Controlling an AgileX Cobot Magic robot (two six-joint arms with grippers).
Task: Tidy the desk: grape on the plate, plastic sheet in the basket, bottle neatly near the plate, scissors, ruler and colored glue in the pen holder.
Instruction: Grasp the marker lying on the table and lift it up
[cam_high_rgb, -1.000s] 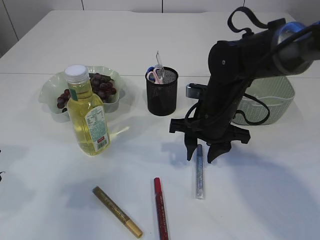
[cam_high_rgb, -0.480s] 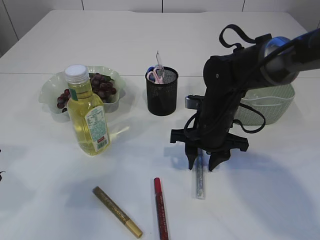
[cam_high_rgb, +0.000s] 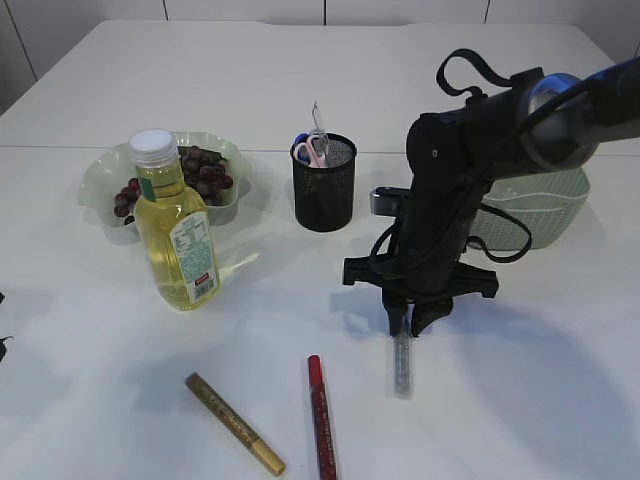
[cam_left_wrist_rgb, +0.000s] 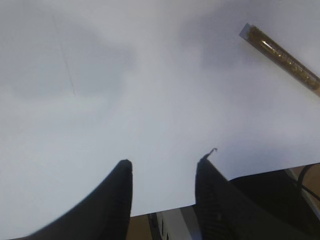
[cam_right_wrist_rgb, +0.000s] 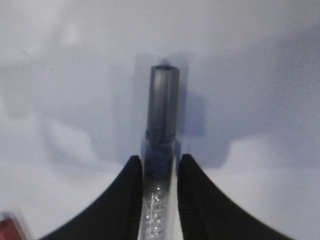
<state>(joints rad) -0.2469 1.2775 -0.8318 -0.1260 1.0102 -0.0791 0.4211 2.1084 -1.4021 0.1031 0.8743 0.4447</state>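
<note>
My right gripper (cam_high_rgb: 407, 325) points down at the table, its jaws closing in on the sides of the silver glitter glue tube (cam_high_rgb: 402, 370), which lies flat. In the right wrist view the tube's grey cap (cam_right_wrist_rgb: 162, 110) sticks out beyond the fingertips (cam_right_wrist_rgb: 134, 167). A gold glue tube (cam_high_rgb: 234, 424) and a red one (cam_high_rgb: 321, 430) lie at the front. Scissors (cam_high_rgb: 308, 150) stand in the black mesh pen holder (cam_high_rgb: 324, 185). Grapes (cam_high_rgb: 205, 172) lie on the green plate (cam_high_rgb: 100, 185), with the oil bottle (cam_high_rgb: 175, 230) in front. My left gripper (cam_left_wrist_rgb: 162, 167) hangs open over bare table. The plastic sheet is hidden.
A green woven basket (cam_high_rgb: 545, 205) stands at the right behind my right arm. The table's front edge runs just under my left gripper, and the gold tube (cam_left_wrist_rgb: 282, 57) lies to its upper right in the left wrist view.
My right gripper came down over the silver tube and its jaws are closing in from part open on the tube's sides. The other things have not moved.
</note>
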